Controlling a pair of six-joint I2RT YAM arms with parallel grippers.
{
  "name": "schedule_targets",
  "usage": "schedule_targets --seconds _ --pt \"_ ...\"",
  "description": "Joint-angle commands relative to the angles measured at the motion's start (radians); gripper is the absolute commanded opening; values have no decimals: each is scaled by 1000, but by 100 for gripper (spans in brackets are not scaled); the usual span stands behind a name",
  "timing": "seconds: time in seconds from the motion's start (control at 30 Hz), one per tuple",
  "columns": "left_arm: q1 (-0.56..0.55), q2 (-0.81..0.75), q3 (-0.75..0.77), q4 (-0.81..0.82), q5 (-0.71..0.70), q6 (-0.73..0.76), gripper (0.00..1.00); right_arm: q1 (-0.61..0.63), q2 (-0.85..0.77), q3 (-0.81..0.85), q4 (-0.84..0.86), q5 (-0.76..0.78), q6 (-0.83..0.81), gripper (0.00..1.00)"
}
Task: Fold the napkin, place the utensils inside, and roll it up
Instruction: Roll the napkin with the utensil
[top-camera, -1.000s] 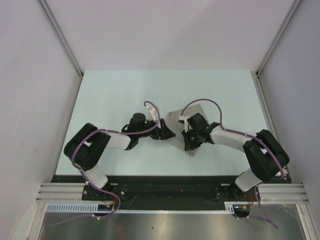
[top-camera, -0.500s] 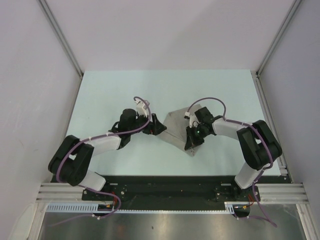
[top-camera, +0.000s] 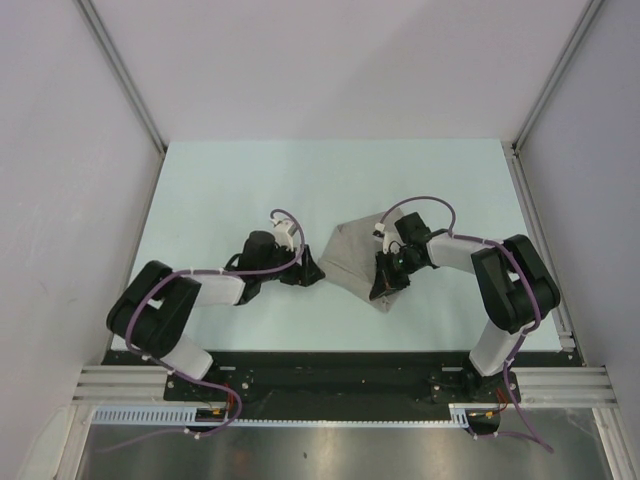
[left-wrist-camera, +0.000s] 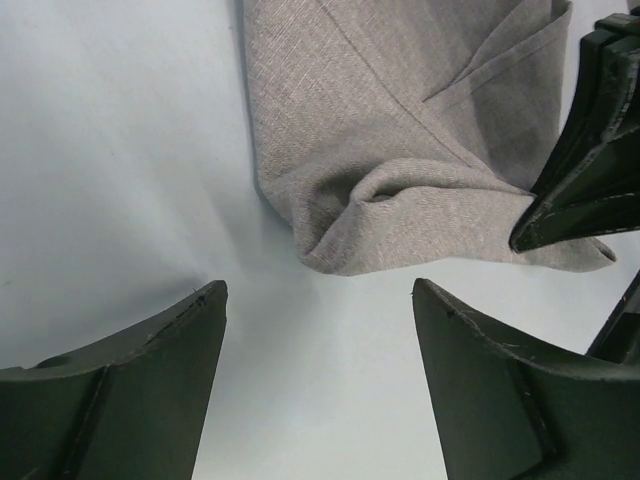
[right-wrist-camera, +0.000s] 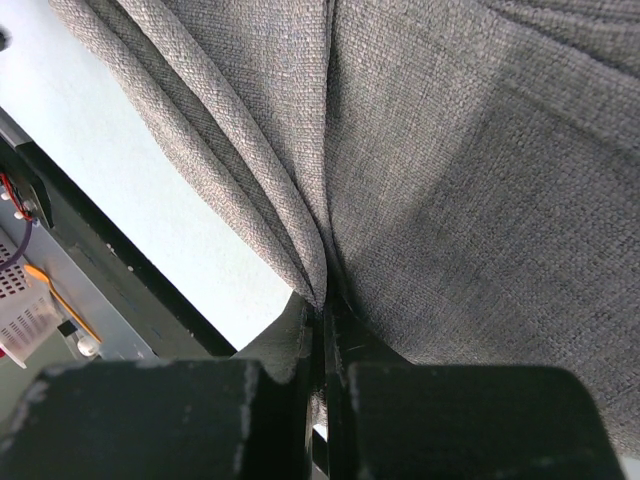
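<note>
Grey-beige napkin (top-camera: 352, 255) lies bunched mid-counter (top-camera: 220, 190); the right gripper (top-camera: 384, 284) is clenched on a fold of its near edge, while the left gripper (top-camera: 312, 268) gapes wide just beside its left corner, grasping nothing

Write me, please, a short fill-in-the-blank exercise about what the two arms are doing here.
1. The right end effector is ____ on the napkin.
2. The left end effector is ____ and holds nothing.
3. Only the ____ end effector touches the napkin.
Missing words: shut; open; right.
</note>
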Motion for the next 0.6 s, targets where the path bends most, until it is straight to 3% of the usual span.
schedule_targets --seconds 0.0,0.33,0.57 --pt "15 71 44 104 32 -13 78 6 53 -27 -3 128 -22 0" --pt "55 198 76 231 95 -83 67 6 59 -32 -3 133 -19 0" --pt "55 258 86 284 152 -116 54 4 61 -27 -7 142 -19 0"
